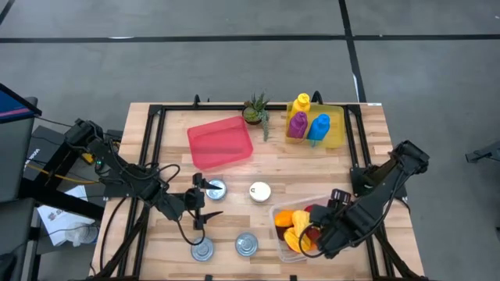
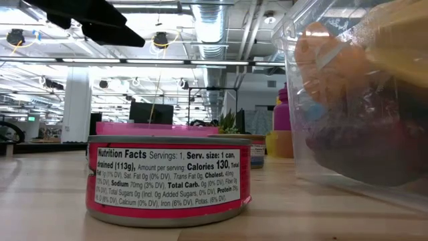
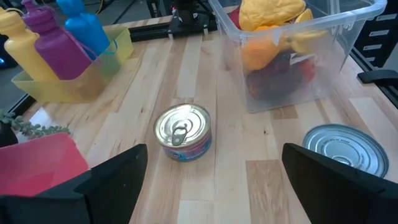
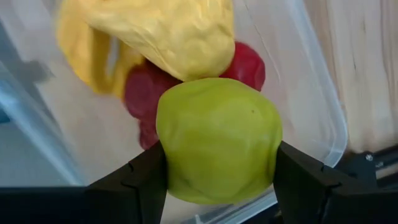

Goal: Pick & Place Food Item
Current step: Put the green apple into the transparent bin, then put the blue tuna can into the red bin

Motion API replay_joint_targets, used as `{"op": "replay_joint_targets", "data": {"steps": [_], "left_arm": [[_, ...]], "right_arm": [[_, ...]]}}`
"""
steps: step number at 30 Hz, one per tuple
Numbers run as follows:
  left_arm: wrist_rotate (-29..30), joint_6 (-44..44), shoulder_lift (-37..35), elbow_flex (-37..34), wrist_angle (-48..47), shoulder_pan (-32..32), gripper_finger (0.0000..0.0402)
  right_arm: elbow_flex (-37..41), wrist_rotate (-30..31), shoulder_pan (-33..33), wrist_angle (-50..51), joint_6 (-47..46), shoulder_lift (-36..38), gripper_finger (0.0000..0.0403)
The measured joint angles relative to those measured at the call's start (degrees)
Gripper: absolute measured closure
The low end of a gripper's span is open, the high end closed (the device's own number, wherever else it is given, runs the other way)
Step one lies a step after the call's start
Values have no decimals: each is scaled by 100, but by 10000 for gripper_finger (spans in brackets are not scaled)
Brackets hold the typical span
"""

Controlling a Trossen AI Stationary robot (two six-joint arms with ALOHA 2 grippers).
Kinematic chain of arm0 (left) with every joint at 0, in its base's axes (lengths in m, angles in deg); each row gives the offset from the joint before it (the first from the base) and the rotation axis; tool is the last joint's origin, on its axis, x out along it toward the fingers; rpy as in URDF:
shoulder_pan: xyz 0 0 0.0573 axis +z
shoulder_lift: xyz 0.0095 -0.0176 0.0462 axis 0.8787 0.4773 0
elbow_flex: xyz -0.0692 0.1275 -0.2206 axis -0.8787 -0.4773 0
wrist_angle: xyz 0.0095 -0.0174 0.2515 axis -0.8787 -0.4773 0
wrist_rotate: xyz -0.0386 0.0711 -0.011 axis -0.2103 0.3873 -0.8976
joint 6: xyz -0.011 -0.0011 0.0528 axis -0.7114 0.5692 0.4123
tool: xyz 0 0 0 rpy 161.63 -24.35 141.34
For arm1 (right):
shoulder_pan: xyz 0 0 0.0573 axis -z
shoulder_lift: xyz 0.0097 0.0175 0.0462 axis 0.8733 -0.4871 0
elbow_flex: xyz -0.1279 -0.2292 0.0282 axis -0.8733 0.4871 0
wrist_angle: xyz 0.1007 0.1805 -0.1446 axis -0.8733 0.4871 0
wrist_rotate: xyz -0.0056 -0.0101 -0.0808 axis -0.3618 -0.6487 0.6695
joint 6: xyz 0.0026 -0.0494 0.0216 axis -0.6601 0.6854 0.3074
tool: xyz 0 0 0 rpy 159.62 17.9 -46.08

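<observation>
We are gripping a green apple in our right hand, fingers pressing its two flanks, and we are holding it over the clear plastic bin at the desk's near right corner, so it looks ready to be let go into the bin. Below it the bin is keeping the loose food together: a yellow piece, a red piece, and orange ones too, though we cannot count them exactly. Our left hand is hovering with fingers spread wide and holding nothing, near the cans, probably waiting out of the way. We are counting four cans on the desk: one just beside that hand, one with a white top mid-desk, and two along the near edge. Farther back a pink tray is lying empty. Three bottles, yellow, purple and blue, are standing together in a yellow holder, and one small potted plant is sitting between tray and holder.
</observation>
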Motion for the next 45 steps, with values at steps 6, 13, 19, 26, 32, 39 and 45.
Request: {"op": "replay_joint_targets", "data": {"steps": [6,13,19,26,32,39,45], "left_arm": [[-1,-32,0,0,-41,0,37],[-1,-52,0,0,-39,0,37],[-1,-52,0,0,-39,0,37],[-1,-52,0,0,-39,0,37],[-1,-50,0,0,-47,0,37],[72,-52,0,0,-54,-2,37],[206,-144,0,0,-59,0,37]], "right_arm": [[446,-222,24,28,-86,-3,178],[488,-173,42,18,-239,-1,103],[484,-175,138,29,-251,-1,59],[136,-17,263,235,-371,-1,57],[-366,949,175,232,-139,4,71],[-567,3154,-166,-446,589,4,75],[-180,4867,-401,-1910,1584,-1,75]]}}
